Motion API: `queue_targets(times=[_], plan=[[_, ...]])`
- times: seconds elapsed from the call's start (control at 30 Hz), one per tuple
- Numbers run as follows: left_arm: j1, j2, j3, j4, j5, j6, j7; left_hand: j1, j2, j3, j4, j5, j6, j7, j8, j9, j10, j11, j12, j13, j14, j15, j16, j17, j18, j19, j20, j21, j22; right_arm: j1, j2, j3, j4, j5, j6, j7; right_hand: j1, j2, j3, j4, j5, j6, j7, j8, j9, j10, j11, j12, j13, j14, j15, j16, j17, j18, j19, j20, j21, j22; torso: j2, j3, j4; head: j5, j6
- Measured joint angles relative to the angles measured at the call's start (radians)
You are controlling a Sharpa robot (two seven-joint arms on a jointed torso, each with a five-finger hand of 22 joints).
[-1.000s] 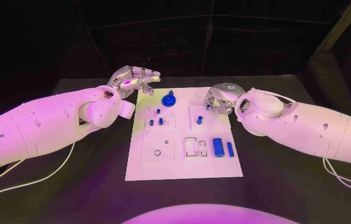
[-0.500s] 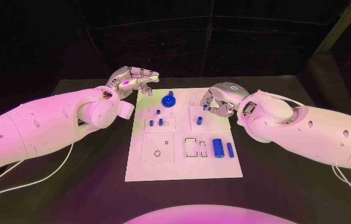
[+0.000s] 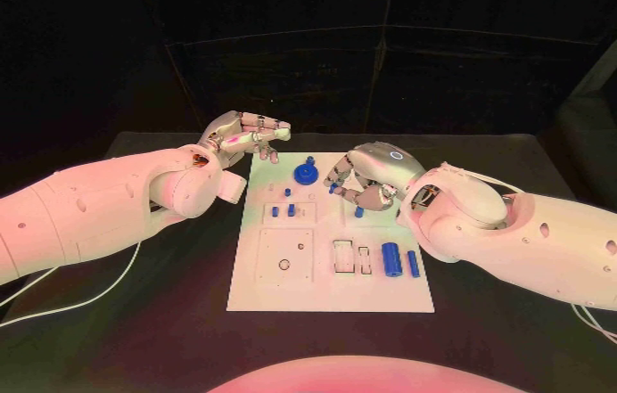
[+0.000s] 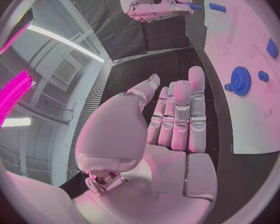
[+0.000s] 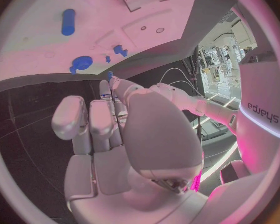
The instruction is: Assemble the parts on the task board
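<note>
Head view: the white rectangular task board (image 3: 332, 259) lies in the middle of the black table (image 3: 154, 339). The right hand (image 3: 366, 177) hangs over the board's far right part, fingers curled downward; it grasps a small blue part. The left hand (image 3: 248, 133) hovers just off the board's far left corner, fingers curled, holding nothing visible. A blue toothed gear (image 3: 306, 175) stands near the far edge; a blue cylindrical peg (image 3: 390, 257) lies near the right edge. Judged step: carrying a part. The next move calls for bringing the held small piece to its place on the board.
</note>
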Motion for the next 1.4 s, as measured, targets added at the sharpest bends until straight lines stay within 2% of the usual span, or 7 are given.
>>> queue_targets(times=[0.13,0.33,0.43,0.53,0.7,0.9,1.4], plan=[[0.000,0.001,0.000,0.001,0.000,0.000,0.000,-0.004,0.004,0.000,0.000,0.000,0.000,0.000,0.000,0.000,0.000,0.000,0.000,0.000,-0.004,0.004,0.000,-0.001,0.000,0.000,0.000,-0.004,-0.001,-0.015,0.040,-0.001,-0.023,0.002,0.000,0.010,-0.010,0.001,0.002,-0.002,0.000,0.000,0.000,0.000,0.000,0.000,0.000,-0.005,0.000,0.000,0.000,0.000,0.001,0.000,0.000,0.000,0.000,-0.002,0.000,-0.0006,-0.0001,0.015,-0.007],[0.001,0.003,0.000,0.003,0.003,-0.001,0.000,-0.004,0.004,-0.003,0.003,0.000,0.000,0.000,0.000,0.000,-0.004,0.004,0.000,0.001,-0.004,0.004,0.000,-0.001,0.000,0.000,0.000,-0.004,-0.002,-0.061,0.094,-0.007,-0.068,0.005,0.013,0.017,-0.012,0.001,0.007,-0.007,0.000,-0.001,-0.001,-0.003,0.000,0.000,0.000,-0.005,0.000,0.000,0.000,0.000,0.001,0.000,0.000,0.000,0.000,-0.003,0.001,-0.0006,-0.0012,0.029,-0.013],[0.002,0.005,0.000,0.003,0.004,-0.003,0.000,-0.004,0.004,-0.003,0.003,0.000,0.000,0.000,0.000,0.000,-0.004,0.004,0.000,0.001,-0.004,0.004,0.000,-0.001,0.000,0.000,0.000,-0.004,-0.002,-0.077,0.118,-0.022,-0.087,0.002,0.021,0.020,-0.012,0.001,0.007,-0.007,0.000,-0.001,-0.001,-0.003,-0.001,0.000,0.000,-0.005,0.000,0.000,0.000,0.000,0.001,0.000,0.000,0.000,0.000,-0.003,0.001,0.0001,-0.0015,0.041,-0.016],[0.002,0.009,0.000,0.001,0.005,-0.005,0.001,-0.004,0.004,-0.003,0.003,0.000,0.000,0.000,0.000,-0.001,-0.004,0.004,0.000,0.001,-0.004,0.004,0.000,-0.001,0.000,0.000,0.000,-0.004,-0.002,-0.091,0.140,-0.032,-0.101,-0.003,0.030,0.023,-0.012,0.001,0.007,-0.007,0.000,-0.001,-0.001,-0.003,-0.001,0.000,0.000,-0.005,0.000,0.000,0.000,0.000,0.001,0.000,0.000,0.000,0.000,-0.003,0.001,0.0010,-0.0016,0.049,-0.019],[0.002,0.014,0.000,0.001,0.006,-0.007,0.001,-0.004,0.004,-0.008,0.002,0.000,0.000,0.000,0.000,-0.001,-0.004,0.004,0.004,0.001,-0.004,0.004,0.000,-0.001,0.000,0.000,0.000,-0.004,-0.003,-0.104,0.159,-0.036,-0.121,-0.012,0.040,0.026,-0.012,0.001,0.010,-0.010,0.000,-0.002,-0.001,-0.003,-0.003,0.000,0.000,-0.005,-0.001,0.000,0.000,0.000,0.000,0.000,0.000,0.000,0.000,-0.003,0.001,0.0012,0.0005,0.056,-0.024],[0.003,0.016,0.000,-0.001,0.008,-0.009,0.001,-0.004,0.004,-0.008,0.002,0.000,0.000,0.000,0.000,-0.001,-0.004,0.004,0.004,0.001,-0.004,0.004,0.000,-0.001,0.000,0.000,0.000,-0.004,-0.003,-0.119,0.170,-0.038,-0.132,-0.023,0.050,0.030,-0.011,0.001,0.010,-0.010,0.000,-0.002,-0.001,-0.003,-0.003,0.000,0.000,-0.006,-0.001,0.000,0.000,0.000,0.000,0.000,0.000,0.000,0.000,-0.003,0.001,0.0013,0.0010,0.070,-0.034],[0.003,0.017,0.000,-0.004,0.009,-0.009,0.001,-0.004,0.004,-0.008,0.002,0.000,-0.003,0.003,0.000,-0.001,-0.004,0.004,0.004,0.002,-0.004,0.004,0.000,-0.002,0.000,0.000,0.000,-0.004,-0.003,-0.131,0.170,-0.039,-0.127,-0.035,0.052,0.035,-0.016,0.005,0.010,-0.010,0.004,-0.003,-0.003,-0.008,-0.002,0.000,0.000,-0.010,-0.002,0.000,0.000,0.000,0.001,0.000,0.000,0.000,0.000,-0.002,0.001,0.0016,0.0001,0.074,-0.045]])
